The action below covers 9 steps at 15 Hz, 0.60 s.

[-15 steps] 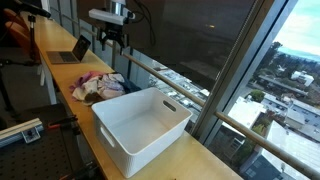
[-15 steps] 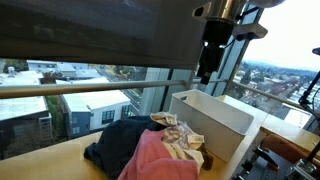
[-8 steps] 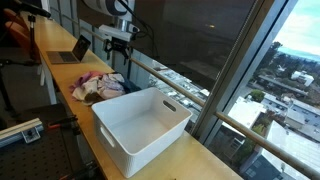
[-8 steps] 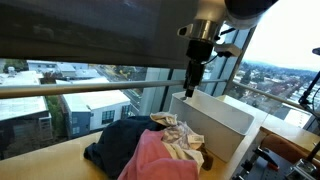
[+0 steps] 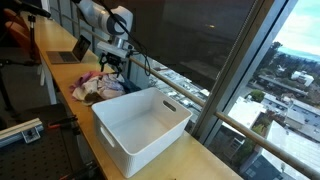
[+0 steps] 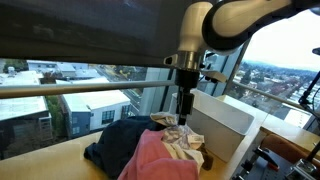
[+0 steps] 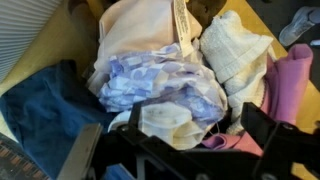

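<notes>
A heap of clothes (image 5: 97,87) lies on the wooden counter beside a white plastic bin (image 5: 145,125). My gripper (image 5: 113,63) hangs just over the heap's far side, pointing down. In the other exterior view the gripper (image 6: 184,115) is right above the clothes heap (image 6: 150,150), next to the bin (image 6: 222,115). In the wrist view the open gripper (image 7: 197,125) straddles a cream and lavender patterned cloth (image 7: 160,85), with one finger on each side of it and no grip on it. A white knit piece (image 7: 235,50), a pink cloth (image 7: 292,80) and a dark blue garment (image 7: 40,110) surround it.
An open laptop (image 5: 72,50) stands farther along the counter (image 5: 60,80). A metal railing (image 5: 175,88) and tall windows run along the counter's far side. The bin holds nothing.
The arm has come down from high above the counter to just over the clothes heap. The jaws stayed open.
</notes>
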Motion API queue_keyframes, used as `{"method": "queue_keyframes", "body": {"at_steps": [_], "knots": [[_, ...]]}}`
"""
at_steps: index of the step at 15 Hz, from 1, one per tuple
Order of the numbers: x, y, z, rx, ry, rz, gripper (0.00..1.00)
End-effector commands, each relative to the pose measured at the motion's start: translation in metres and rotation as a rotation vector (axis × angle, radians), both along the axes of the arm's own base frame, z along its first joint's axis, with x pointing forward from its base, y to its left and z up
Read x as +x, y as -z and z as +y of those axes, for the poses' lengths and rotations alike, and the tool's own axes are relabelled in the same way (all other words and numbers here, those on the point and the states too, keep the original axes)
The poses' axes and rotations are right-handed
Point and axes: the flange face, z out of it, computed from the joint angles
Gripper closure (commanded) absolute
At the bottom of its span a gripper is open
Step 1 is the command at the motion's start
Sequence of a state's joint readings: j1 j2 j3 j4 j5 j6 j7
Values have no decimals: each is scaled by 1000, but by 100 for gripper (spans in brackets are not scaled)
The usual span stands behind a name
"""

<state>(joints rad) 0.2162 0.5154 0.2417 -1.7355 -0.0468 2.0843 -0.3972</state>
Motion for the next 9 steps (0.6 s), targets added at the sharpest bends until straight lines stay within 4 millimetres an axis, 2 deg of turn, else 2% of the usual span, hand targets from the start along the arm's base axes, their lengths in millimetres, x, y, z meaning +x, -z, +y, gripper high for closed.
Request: {"method": "queue_keyframes", "body": {"at_steps": [1,4,9], "knots": [[6,10,9,40,-15,12,0],[12,14,18,48,-23,-1,0],[13,42,29,46,-42,9,0]]}}
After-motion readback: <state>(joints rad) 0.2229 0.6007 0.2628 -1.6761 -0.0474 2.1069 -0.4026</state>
